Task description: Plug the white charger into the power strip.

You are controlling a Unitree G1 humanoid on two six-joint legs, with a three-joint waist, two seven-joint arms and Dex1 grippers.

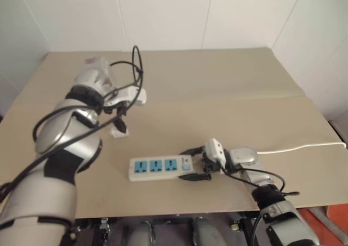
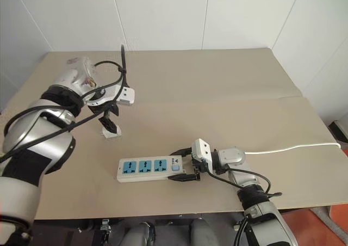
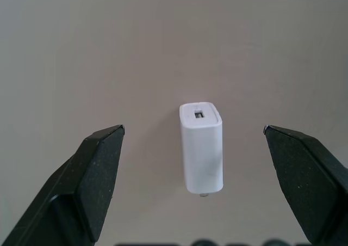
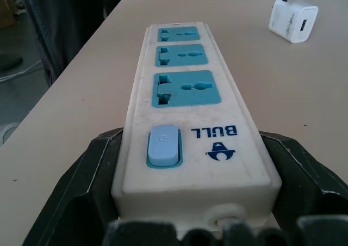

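On the tabletop we find the power strip lying flat near the front edge, its three blue sockets facing up and its thin cord trailing off to the right; our right gripper has its jaws set around the switch end of the strip, one on each long side and touching the casing, so we judge that it is bracing the strip; the white charger lies on its side a little behind the strip's far end and well apart from it; our left gripper hangs pointing down just above the charger with its jaws spread wide, one on each side, holding nothing; we take the step in hand to be the pick-up of the charger, not yet made; the next move calls for lowering the left jaws until they straddle the body, closing on its two flat sides, then lifting it and turning the prongs down toward a socket while the right side keeps the strip steady
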